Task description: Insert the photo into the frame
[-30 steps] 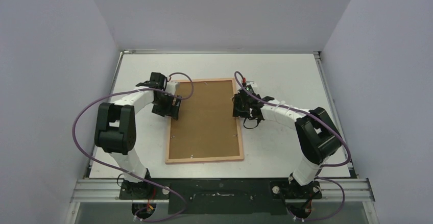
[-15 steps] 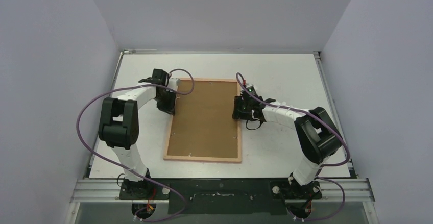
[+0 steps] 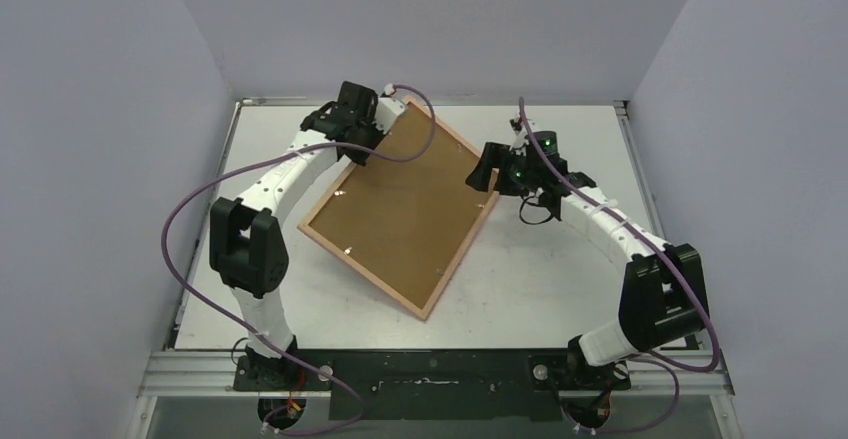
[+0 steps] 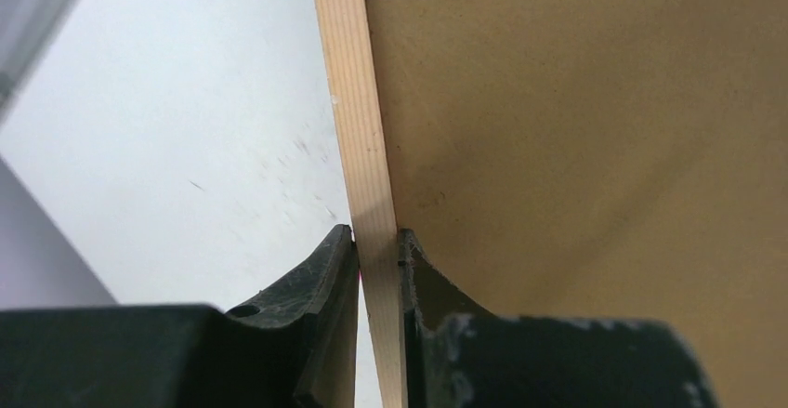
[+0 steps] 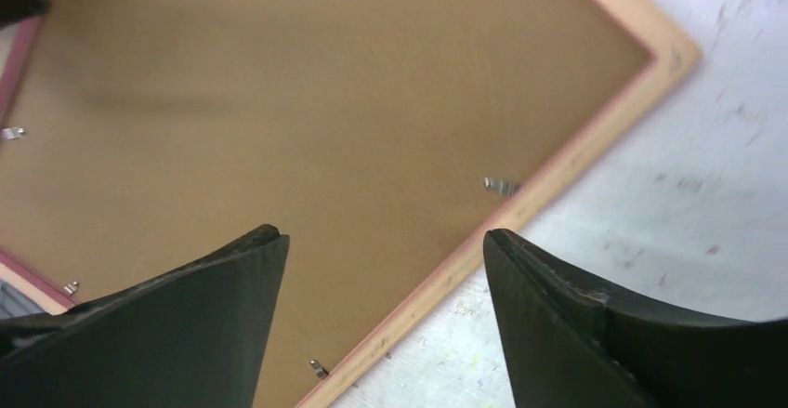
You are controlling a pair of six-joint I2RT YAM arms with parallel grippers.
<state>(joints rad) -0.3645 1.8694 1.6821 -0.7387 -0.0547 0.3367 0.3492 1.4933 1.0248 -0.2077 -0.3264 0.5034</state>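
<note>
While the left claw (image 4: 376,241) is clamped on the wooden border of the frame (image 4: 358,129) about midway along its left side, the right claw (image 5: 383,236) hangs over the right corner with jaws spread wide. The frame is held diagonally above the worktop (image 3: 560,289), brown backing panel (image 3: 400,214) facing up.

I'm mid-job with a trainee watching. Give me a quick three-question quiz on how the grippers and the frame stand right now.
1. What colour is the backing panel that faces up in the frame?
2. The left gripper is shut on: A) the frame's wooden border, B) the middle of the backing panel, C) nothing.
3. True or false: the right gripper is clamped on the frame.
Key: 1 brown; 2 A; 3 false, because it hangs open above the frame.
</note>
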